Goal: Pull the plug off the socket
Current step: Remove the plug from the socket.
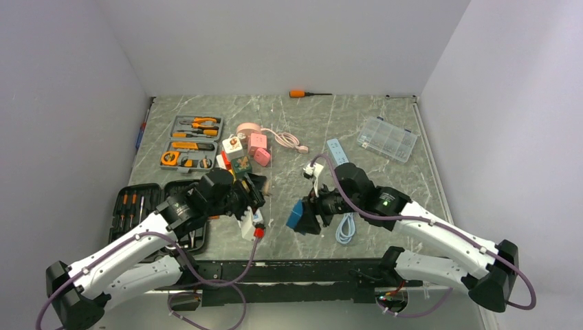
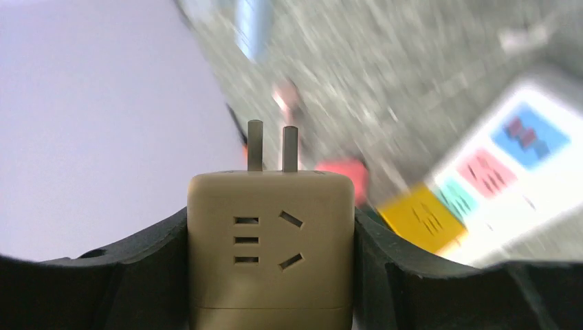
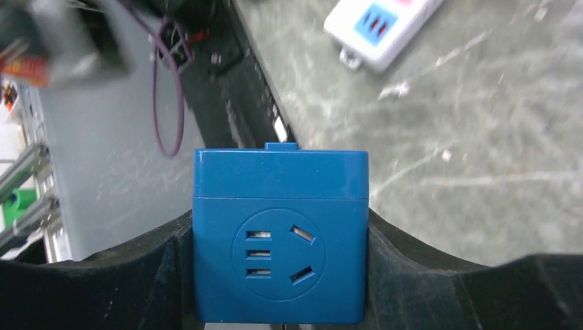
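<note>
Plug clamped by its sides in left pincer, prongs bare, judged already out | socket off tabletop, in right pincer | right pincer grips blue cube, the socket itself

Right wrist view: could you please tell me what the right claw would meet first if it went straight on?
Most likely the black rail edging the grey marble table, directly beyond the blue cube adapter that the right claw grips. The white power strip lies right of that line; depth is unclear.
</note>
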`<state>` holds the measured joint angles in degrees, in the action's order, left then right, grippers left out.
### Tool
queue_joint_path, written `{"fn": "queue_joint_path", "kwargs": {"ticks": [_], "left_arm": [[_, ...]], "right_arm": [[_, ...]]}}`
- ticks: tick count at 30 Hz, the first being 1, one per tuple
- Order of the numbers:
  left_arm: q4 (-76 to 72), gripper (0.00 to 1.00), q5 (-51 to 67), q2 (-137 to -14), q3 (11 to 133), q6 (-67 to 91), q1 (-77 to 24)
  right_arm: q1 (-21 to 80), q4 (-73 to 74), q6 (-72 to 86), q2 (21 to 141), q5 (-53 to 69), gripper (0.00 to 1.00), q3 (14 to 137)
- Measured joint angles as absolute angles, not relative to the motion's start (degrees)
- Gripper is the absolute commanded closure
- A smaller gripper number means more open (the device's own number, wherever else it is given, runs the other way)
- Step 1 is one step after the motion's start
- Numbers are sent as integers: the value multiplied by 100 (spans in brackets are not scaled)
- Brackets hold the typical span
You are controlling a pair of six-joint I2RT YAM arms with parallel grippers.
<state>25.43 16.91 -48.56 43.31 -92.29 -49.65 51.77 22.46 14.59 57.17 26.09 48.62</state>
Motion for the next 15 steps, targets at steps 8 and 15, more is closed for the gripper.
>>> {"fn": "queue_joint_path", "kwargs": {"ticks": [8, 15], "left_arm": [[3750, 100, 294, -5166, 4154, -9568, -4466], [3865, 100, 257, -5345, 4469, -9424, -4482]], "right_arm": [[5194, 3444, 1538, 5238, 2661, 100, 4755], [5172, 3538, 2086, 5621, 945, 100, 4740]]}}
